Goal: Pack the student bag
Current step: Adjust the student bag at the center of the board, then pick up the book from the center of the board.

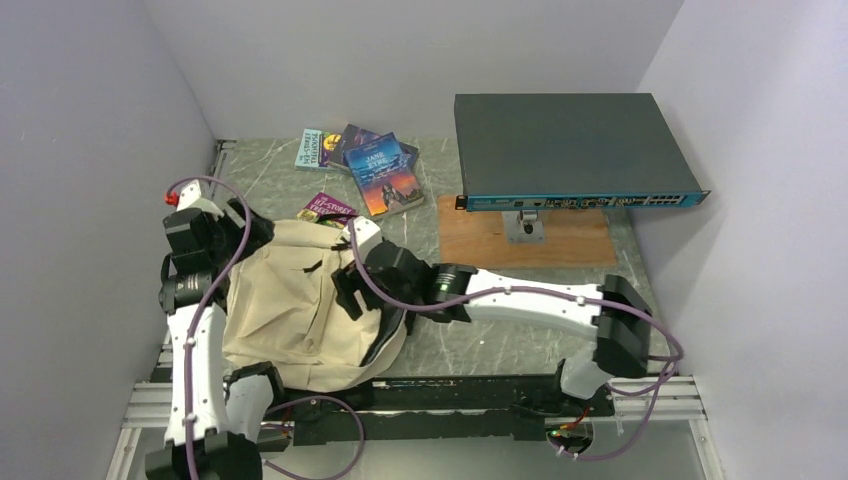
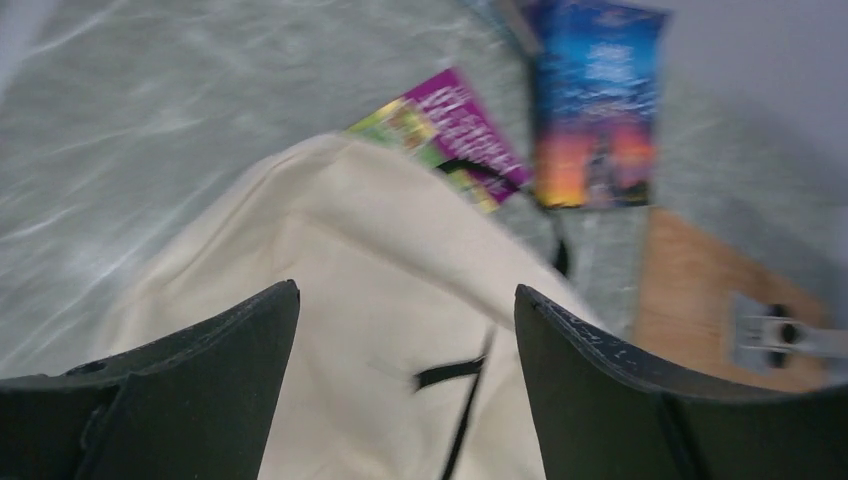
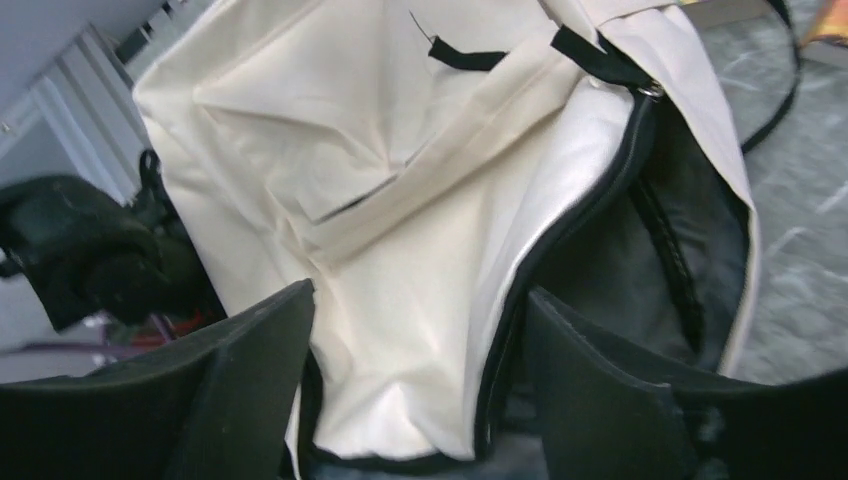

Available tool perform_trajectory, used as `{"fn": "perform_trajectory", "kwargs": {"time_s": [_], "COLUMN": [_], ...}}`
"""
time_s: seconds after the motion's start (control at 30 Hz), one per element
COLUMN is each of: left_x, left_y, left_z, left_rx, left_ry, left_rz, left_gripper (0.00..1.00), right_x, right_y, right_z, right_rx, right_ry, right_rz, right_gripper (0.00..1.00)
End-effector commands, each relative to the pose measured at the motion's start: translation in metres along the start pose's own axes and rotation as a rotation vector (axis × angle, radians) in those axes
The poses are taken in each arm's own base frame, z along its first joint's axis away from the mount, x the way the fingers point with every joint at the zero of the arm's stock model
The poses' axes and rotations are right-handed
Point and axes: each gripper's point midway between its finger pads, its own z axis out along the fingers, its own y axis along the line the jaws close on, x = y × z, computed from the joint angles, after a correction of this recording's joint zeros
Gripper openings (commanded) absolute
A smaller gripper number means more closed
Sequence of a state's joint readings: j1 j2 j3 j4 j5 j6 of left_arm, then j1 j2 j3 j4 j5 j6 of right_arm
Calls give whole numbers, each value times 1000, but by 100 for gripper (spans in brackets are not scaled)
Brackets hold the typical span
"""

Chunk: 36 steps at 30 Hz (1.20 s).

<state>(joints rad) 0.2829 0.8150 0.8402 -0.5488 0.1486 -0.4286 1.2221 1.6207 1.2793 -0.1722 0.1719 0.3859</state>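
The cream student bag (image 1: 290, 310) lies on the grey table at the front left, its main zipper open on the right side and showing a dark lining (image 3: 680, 230). My left gripper (image 1: 245, 235) hovers over the bag's far left part, jaws wide apart above plain fabric (image 2: 380, 250) with a black strap below; open. My right gripper (image 1: 350, 290) is at the bag's right edge. Its jaws stand apart on either side of the cream flap (image 3: 420, 260) by the zipper, not pinching it. A purple book (image 1: 328, 207) lies against the bag's far edge.
A pile of paperback books (image 1: 370, 165), a blue one (image 2: 598, 110) on top, lies at the back. A dark network switch (image 1: 575, 150) stands raised on a bracket over a wooden board (image 1: 525, 240) at the right. Walls close in left, right and behind.
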Motion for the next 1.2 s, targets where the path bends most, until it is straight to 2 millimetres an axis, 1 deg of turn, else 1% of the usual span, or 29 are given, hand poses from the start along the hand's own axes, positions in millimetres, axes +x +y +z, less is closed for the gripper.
{"fn": "perform_trajectory", "kwargs": {"time_s": [0.0, 0.03, 0.07, 0.1, 0.2, 0.3, 0.33, 0.37, 0.4, 0.43, 0.53, 0.57, 0.67, 0.77, 0.83, 0.9, 0.97, 1.07, 1.17], "left_x": [-33, -39, -44, -53, -58, -55, -51, -52, -53, -47, -44, -34, -21, -5, 9, 25, 44, 64, 84], "left_y": [-75, -83, -91, -100, -126, -152, -159, -167, -170, -181, -203, -204, -212, -213, -207, -205, -205, -212, -214], "left_z": [14, 19, 25, 30, 55, 88, 101, 113, 128, 140, 176, 198, 243, 278, 296, 307, 311, 310, 310], "left_rx": [397, 428, 452, 473, 501, 523, 525, 535, 529, 541, 574, 557, 537, 505, 451, 405, 386, 435, 464], "left_ry": [-89, -115, -133, -176, -183, -160, -142, -139, -136, -119, -102, -78, -22, 17, 34, 57, 89, 135, 174], "left_rz": [-78, -91, -96, -91, -74, -56, -60, -61, -67, -68, -77, -78, -113, -187, -213, -201, -204, -279, -333], "left_gripper": [85, 86, 88, 90, 92, 92, 92, 92, 92, 92, 93, 93, 95, 98, 98, 98, 98, 92, 87], "right_x": [-26, -29, -30, -30, -26, -18, -14, -13, -11, -10, -13, -16, -25, -34, -38, -41, -43, -44, -45], "right_y": [-12, -18, -23, -28, -43, -56, -62, -70, -77, -83, -98, -101, -106, -106, -107, -109, -112, -116, -118], "right_z": [-50, -62, -70, -79, -101, -117, -121, -124, -127, -130, -141, -145, -160, -174, -183, -190, -196, -203, -206], "right_rx": [48, 68, 85, 100, 151, 182, 192, 204, 209, 212, 208, 206, 200, 197, 199, 211, 228, 245, 255], "right_ry": [-95, -107, -112, -113, -110, -98, -89, -85, -79, -77, -93, -106, -154, -194, -220, -238, -250, -266, -277], "right_rz": [-59, -60, -63, -65, -67, -68, -62, -49, -34, -17, 35, 48, 72, 76, 77, 75, 76, 80, 81], "right_gripper": [83, 86, 88, 88, 90, 91, 92, 92, 92, 92, 92, 92, 92, 92, 92, 92, 92, 93, 93]}}
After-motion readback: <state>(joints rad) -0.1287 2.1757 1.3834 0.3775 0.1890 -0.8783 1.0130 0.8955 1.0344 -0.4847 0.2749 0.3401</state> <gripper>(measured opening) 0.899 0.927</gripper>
